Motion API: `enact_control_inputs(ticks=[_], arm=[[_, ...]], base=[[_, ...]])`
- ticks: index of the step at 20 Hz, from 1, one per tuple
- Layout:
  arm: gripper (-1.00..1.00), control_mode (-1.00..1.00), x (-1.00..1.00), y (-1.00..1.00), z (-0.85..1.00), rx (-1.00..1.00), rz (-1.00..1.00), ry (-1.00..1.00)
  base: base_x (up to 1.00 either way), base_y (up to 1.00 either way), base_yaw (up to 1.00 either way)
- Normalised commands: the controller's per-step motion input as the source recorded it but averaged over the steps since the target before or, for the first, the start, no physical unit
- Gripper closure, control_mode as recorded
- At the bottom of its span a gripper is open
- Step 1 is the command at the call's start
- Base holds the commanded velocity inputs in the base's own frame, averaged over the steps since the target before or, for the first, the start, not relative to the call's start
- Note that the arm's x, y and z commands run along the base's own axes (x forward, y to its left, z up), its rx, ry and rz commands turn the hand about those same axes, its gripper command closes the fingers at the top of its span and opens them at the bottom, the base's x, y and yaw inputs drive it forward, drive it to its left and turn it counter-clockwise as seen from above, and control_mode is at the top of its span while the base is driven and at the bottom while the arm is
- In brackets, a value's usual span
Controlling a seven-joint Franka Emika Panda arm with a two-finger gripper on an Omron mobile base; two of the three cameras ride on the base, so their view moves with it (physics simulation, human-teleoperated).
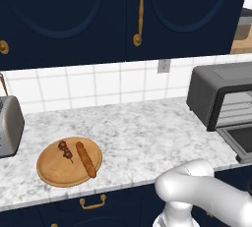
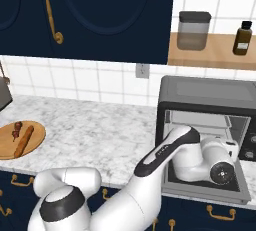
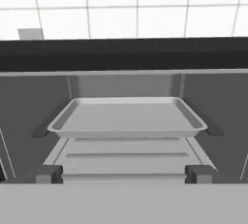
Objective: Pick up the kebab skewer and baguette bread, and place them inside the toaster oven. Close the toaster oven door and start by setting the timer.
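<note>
Fingers cannot be made out, so how far they are parted is unclear; the gripper (image 2: 226,167) sits at the mouth of the toaster oven (image 2: 207,92), above the dropped toaster oven door (image 2: 200,187), facing a grey tray (image 3: 127,116). Well apart to the left, the kebab skewer (image 1: 65,150) and baguette bread (image 1: 86,159) lie side by side on a round wooden board (image 1: 51,169).

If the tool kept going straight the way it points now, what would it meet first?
Probably the grey tray inside the open toaster oven, which lies dead ahead in the hand view; depth is unclear, so it might pass above it to the back wall.
</note>
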Motion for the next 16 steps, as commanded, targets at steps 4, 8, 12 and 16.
enact_control_inputs(ticks=[4,8,12,16], arm=[[-1.0,-1.0,0.34,-0.03,0.0,0.0,0.0,-0.07],[-1.0,-1.0,0.27,-0.19,-0.01,0.0,0.0,-0.05],[-1.0,-1.0,0.12,-0.12,-0.06,0.0,0.0,-0.05],[-1.0,-1.0,0.03,0.03,-0.25,0.0,0.0,-0.03]], base=[[0.0,0.0,0.0],[0.0,0.0,0.0],[0.0,0.0,0.0],[0.0,0.0,0.0]])
